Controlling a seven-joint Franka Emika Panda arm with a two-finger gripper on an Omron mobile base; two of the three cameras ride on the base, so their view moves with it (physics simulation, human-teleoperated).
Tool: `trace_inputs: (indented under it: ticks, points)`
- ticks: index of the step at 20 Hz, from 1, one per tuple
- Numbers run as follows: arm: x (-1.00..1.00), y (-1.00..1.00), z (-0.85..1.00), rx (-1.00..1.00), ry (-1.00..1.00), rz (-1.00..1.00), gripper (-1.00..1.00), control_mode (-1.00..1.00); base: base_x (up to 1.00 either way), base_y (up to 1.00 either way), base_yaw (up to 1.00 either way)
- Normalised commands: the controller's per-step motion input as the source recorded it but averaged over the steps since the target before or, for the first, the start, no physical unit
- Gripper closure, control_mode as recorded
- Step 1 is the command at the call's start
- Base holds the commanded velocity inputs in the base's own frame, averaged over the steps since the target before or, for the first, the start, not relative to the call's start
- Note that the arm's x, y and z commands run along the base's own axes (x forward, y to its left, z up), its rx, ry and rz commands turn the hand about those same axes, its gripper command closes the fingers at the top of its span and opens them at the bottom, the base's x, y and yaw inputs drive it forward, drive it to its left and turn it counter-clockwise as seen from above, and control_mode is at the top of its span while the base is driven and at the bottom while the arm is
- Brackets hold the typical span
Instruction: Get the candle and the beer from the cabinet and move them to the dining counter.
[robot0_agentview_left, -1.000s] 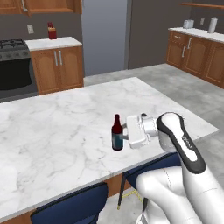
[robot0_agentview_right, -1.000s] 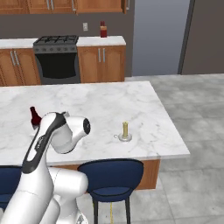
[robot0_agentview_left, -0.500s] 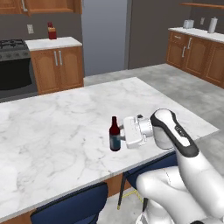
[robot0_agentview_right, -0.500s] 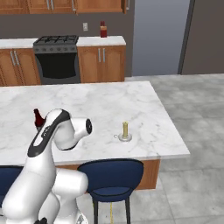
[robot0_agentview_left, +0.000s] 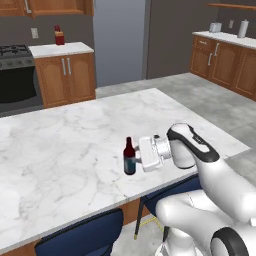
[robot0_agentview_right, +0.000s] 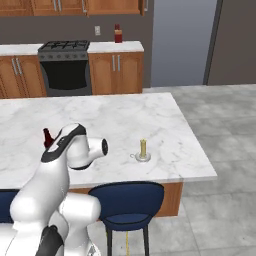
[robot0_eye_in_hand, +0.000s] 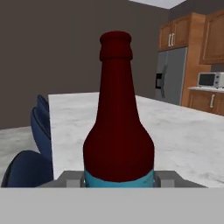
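Gripping the glossy narrow-necked beer (robot0_eye_in_hand: 118, 131), the hand (robot0_agentview_left: 136, 159).

The dark red beer (robot0_agentview_left: 129, 158) is held upright at the left base view's centre, above the marble surface (robot0_agentview_left: 70, 150). The pale candle (robot0_agentview_right: 143, 149) stands upright at the right base view's centre.

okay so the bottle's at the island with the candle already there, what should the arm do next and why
Probably lower the beer onto the counter, then open the gripper and back off. The beer is held upright above the dining counter, apparently not yet resting on the marble, with the gripper closed around its labelled body. The candle already sits on the same top, so setting the beer down and then releasing would likely finish the job.
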Motion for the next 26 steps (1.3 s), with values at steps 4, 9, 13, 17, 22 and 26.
trace_inputs:
  ticks: [4, 9, 13, 17, 22, 26]
  points:
    - [0.18, 0.00, -0.27, 0.00, 0.00, 0.01, 1.00, -1.00, 0.00, 0.00, 0.00]
    - [0.19, 0.01, -0.27, 0.00, 0.00, 0.01, 1.00, -1.00, 0.00, 0.00, 0.00]
    - [0.16, 0.01, -0.26, 0.00, 0.00, 0.00, 1.00, -1.00, 0.00, 0.00, 0.00]
    - [0.11, 0.01, -0.24, 0.00, 0.00, 0.01, 1.00, -1.00, 0.00, 0.00, 0.00]
    - [0.08, 0.00, -0.23, 0.00, 0.00, 0.01, 1.00, -1.00, 0.00, 0.00, 0.00]
    - [0.09, 0.00, -0.20, 0.00, 0.00, 0.01, 1.00, -1.00, 0.00, 0.00, 0.00]
